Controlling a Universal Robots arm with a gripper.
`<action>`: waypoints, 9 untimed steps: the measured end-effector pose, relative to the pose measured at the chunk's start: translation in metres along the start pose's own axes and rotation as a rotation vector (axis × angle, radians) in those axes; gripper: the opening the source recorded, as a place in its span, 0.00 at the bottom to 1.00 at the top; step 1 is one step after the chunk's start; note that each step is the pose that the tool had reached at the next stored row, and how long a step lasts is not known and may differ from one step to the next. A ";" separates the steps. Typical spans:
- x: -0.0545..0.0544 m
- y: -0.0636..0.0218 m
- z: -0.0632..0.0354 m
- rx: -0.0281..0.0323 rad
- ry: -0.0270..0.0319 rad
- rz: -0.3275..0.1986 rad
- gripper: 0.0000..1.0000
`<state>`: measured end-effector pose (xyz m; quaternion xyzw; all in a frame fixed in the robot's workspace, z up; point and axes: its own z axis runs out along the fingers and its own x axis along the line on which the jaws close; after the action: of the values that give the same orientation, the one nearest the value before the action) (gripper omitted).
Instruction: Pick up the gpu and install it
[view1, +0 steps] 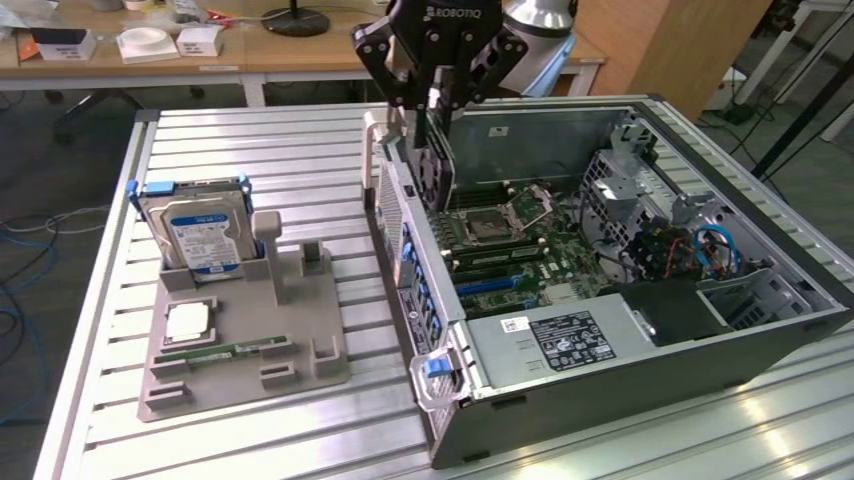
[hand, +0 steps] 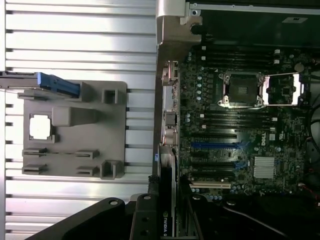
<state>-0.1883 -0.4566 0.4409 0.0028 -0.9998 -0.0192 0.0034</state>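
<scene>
My gripper (view1: 435, 105) is shut on the gpu (view1: 434, 165), a thin dark card that hangs upright from its fingers. The card hovers over the open computer case (view1: 747, 345), just inside the wall on the exterior view's left, above the green motherboard (view1: 514, 245). In the wrist view the gpu (hand: 167, 190) shows edge-on between my gripper's (hand: 167, 202) fingers, beside the blue expansion slots (hand: 215, 145) on the motherboard (hand: 240, 125). The card is clear of the board and touches no slot.
A grey holder tray (view1: 240, 385) lies on the slatted table (view1: 280, 150), carrying a silver hard drive (view1: 200, 235), a processor chip (view1: 187, 320) and a memory stick (view1: 220, 352). The case's power supply (view1: 561, 340) and drive cage (view1: 627, 185) crowd the interior.
</scene>
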 end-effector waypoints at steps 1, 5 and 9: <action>-0.002 0.0000 0.0000 0.0000 0.0000 -0.001 0.26; -0.008 -0.0001 0.0000 0.0001 0.0002 -0.004 0.26; -0.014 -0.0001 0.0001 0.0000 0.0002 -0.008 0.26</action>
<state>-0.1746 -0.4566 0.4408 0.0066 -0.9998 -0.0192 0.0034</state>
